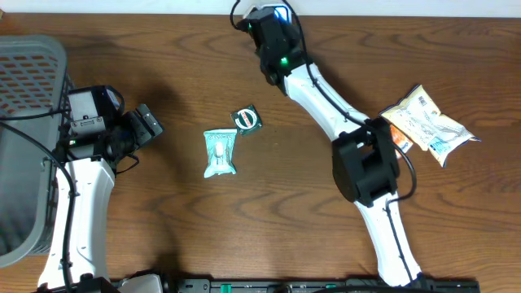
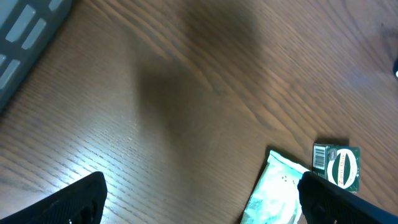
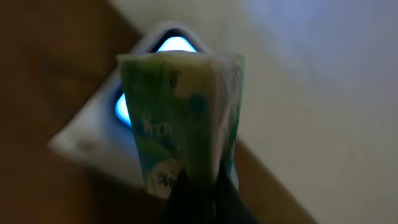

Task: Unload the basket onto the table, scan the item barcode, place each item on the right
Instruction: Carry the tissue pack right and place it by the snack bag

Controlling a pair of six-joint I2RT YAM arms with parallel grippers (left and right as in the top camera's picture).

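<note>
In the right wrist view, my right gripper (image 3: 202,199) is shut on a green and white packet (image 3: 180,118). It holds the packet upright in front of a white scanner (image 3: 87,143) with a blue light (image 3: 174,43). From overhead, the right gripper (image 1: 265,37) reaches to the table's far edge by the scanner (image 1: 282,13), and the arm hides the packet. My left gripper (image 1: 148,124) stands open over bare wood, fingers (image 2: 74,202) wide apart. A teal packet (image 2: 277,193) (image 1: 220,152) lies by its right finger. A small green pack with a barcode (image 2: 339,165) (image 1: 247,119) lies beyond.
A grey basket (image 1: 24,98) stands at the left edge, its corner (image 2: 25,31) showing in the left wrist view. A white snack bag (image 1: 425,122) lies at the right, next to the right arm's elbow (image 1: 366,163).
</note>
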